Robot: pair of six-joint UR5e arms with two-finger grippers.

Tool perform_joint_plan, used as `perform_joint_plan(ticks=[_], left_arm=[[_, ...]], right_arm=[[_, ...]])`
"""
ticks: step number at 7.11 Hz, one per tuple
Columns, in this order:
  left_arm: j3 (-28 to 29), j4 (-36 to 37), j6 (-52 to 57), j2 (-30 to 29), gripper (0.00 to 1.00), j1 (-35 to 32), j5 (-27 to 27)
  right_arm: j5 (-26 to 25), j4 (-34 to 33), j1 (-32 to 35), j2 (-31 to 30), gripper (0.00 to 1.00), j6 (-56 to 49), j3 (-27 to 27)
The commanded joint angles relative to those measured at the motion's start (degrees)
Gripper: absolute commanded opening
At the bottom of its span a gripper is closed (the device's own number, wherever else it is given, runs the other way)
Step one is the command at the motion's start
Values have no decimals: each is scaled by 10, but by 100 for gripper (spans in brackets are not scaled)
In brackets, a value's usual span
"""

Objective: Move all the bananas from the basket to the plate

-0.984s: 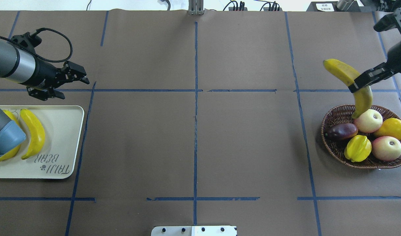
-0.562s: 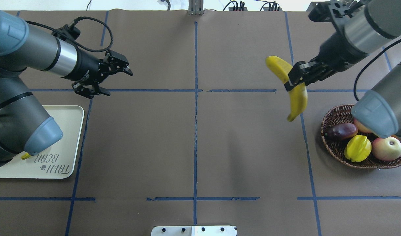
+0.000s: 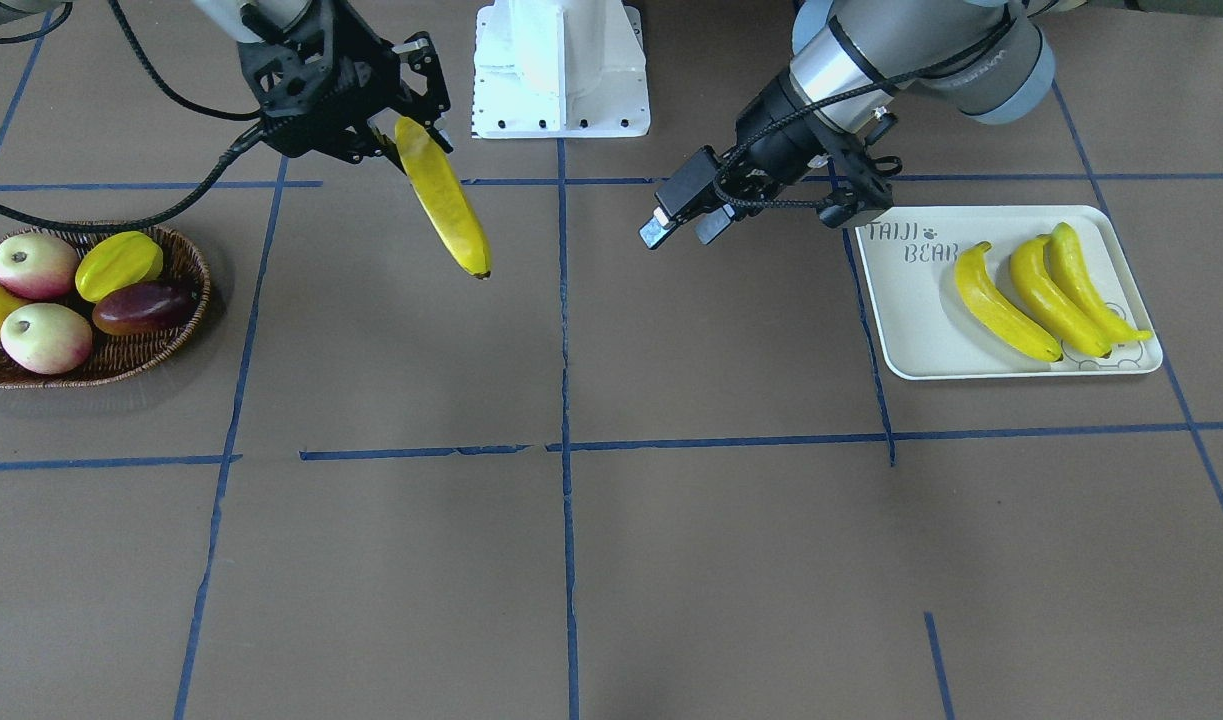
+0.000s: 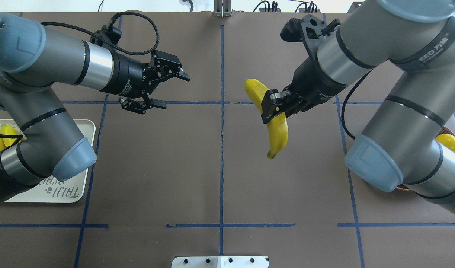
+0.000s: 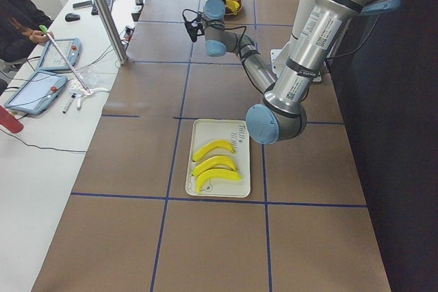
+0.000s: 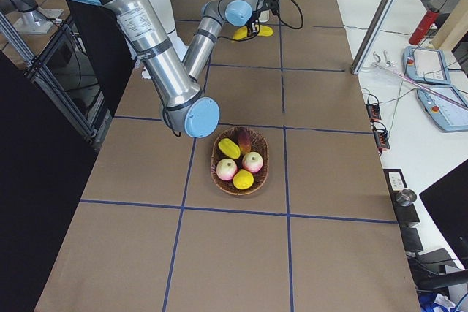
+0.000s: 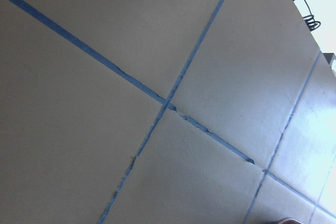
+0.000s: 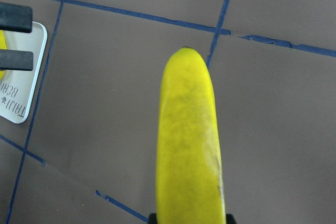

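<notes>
Tabletop (image 4: pixel 175 167): right arm (image 4: pixel 398 111) hides most basket (image 3: pixel 121 368), left arm (image 4: pixel 45 130) plate (image 4: pixel 82 188).

Three bright-yellow bananas (image 3: pixel 1051 295) side by side on off-white plate (image 3: pixel 916 320) at overhead 9 o'clock, fourth banana (image 4: pixel 276 128) aloft between centre and 3 o'clock, dark tip toward 6 o'clock, brown wicker basket (image 3: pixel 176 345) at 3 o'clock

Three bananas (image 5: pixel 215 163) lie side by side on the plate (image 5: pixel 211 130). The left arm (image 5: pixel 304 59) arches above it, reaching up the table
</notes>
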Motion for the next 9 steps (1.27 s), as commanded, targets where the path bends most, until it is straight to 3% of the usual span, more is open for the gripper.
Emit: perform_joint_plan(ticks=[1,2,3,7,8,9], left_arm=[[3,-15,-43,-31,100,22,19],[3,-27,-63,-41,100,57,87],[5,-36,-72,-42,100,74,111],[8,-37,-72,-43,100,83,112],[8,-36,-73,-44,84,87,112],[8,-36,-82,-43,35,88,112]], right_arm=[[-54,26,-48,25,0,42,-1],[-99,101,-82,18,0,97,-9],[-137,125,-104,16,0,116,-11],[-140,127,-104,18,0,117,-5],[-140,127,-104,18,0,117,-5],[-140,127,-103,18,1,117,-5]])
